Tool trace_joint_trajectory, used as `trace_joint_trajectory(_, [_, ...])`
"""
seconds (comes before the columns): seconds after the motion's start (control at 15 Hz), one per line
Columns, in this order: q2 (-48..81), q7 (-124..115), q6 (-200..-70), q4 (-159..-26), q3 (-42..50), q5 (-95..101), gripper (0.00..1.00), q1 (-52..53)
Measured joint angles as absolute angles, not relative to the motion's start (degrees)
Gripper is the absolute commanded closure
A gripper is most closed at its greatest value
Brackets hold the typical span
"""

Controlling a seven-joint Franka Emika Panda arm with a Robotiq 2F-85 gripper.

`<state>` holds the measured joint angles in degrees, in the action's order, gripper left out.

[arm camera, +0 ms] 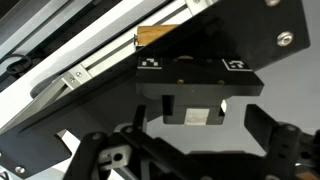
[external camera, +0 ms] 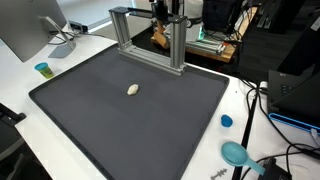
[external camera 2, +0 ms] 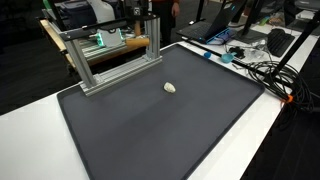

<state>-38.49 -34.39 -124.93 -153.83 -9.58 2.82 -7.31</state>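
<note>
claw spread wide, empty, near the metal frame (pale lump well apart on the dark mat)

Lump on mat, frame behind

Mat: dark, spread over most of the white counter in both exterior views.
Lump: small and pale, sitting alone on the mat.
Cup: teal, upright on the counter just off the mat's corner, near the monitor.
Cap: blue, on the counter beside the mat's edge.
Cables: a tangle past the mat.
</note>
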Motion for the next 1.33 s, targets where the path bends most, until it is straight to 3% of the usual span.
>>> trace_joint_trajectory(0.2, [-38.4,-34.4,-125.3,-154.2,-9.0,2.8,0.01,-7.3])
trace_joint_trajectory(0.47, [-38.5,-34.4,-125.2,-154.5,-8.8,2.8,0.21,-7.3])
trace_joint_trajectory(0.53, [-38.5,-34.4,-125.1,-154.7,-8.9,2.8,0.21,-7.3])
trace_joint_trajectory(0.6, [-38.6,-34.5,-125.0,-154.8,-8.9,2.8,0.29,-7.3])
trace_joint_trajectory(0.67, [-38.8,-34.8,-124.8,-155.1,-8.9,2.8,0.24,-7.3])
trace_joint_trajectory(0.8, [-39.8,-36.1,-124.8,-155.7,-9.1,2.8,0.27,-7.3])
trace_joint_trajectory(1.13, [-43.0,-40.6,-124.7,-157.2,-10.6,2.8,0.66,-7.3])
trace_joint_trajectory(1.33, [-43.7,-41.6,-124.0,-157.2,-11.6,2.8,0.66,-7.3])
